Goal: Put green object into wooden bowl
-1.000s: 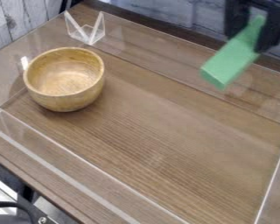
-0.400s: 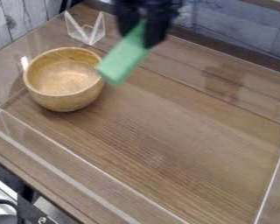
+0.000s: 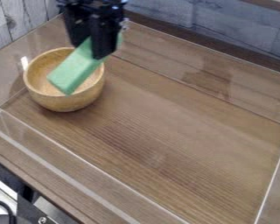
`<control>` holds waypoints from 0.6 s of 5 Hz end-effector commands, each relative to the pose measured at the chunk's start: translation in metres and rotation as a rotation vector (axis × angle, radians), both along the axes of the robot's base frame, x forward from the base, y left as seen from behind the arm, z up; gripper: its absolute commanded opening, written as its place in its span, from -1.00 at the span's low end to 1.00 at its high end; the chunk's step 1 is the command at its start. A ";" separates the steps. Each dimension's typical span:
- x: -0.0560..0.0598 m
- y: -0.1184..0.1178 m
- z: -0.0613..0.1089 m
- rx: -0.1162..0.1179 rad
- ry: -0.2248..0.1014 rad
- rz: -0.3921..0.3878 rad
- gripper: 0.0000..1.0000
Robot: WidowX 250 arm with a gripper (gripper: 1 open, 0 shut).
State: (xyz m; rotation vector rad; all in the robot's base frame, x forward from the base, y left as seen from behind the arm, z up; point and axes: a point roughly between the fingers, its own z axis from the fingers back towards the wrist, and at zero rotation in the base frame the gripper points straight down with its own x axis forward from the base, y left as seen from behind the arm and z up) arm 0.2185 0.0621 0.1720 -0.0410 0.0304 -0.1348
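Observation:
The green object [image 3: 74, 70] is a flat bright green block hanging tilted from my gripper [image 3: 98, 45], whose black fingers are shut on its upper end. It hangs over the right part of the wooden bowl [image 3: 49, 94], a round tan bowl at the left of the table. The block's lower end covers part of the bowl's hollow and right rim. Whether the block touches the bowl I cannot tell.
Clear acrylic walls [image 3: 130, 197] fence the wooden tabletop [image 3: 178, 122] on all sides. A clear bracket [image 3: 24, 63] stands by the bowl's left rim. A pale wood-plank wall runs behind the table.
My gripper has carried the green block from the far right across the table to the left, and it now hangs over the bowl. The bowl has not moved.

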 end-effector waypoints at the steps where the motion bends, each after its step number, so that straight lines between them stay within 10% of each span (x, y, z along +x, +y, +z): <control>1: 0.014 -0.016 0.005 0.013 -0.051 -0.018 -1.00; 3: 0.022 -0.013 -0.026 0.015 -0.060 -0.025 -1.00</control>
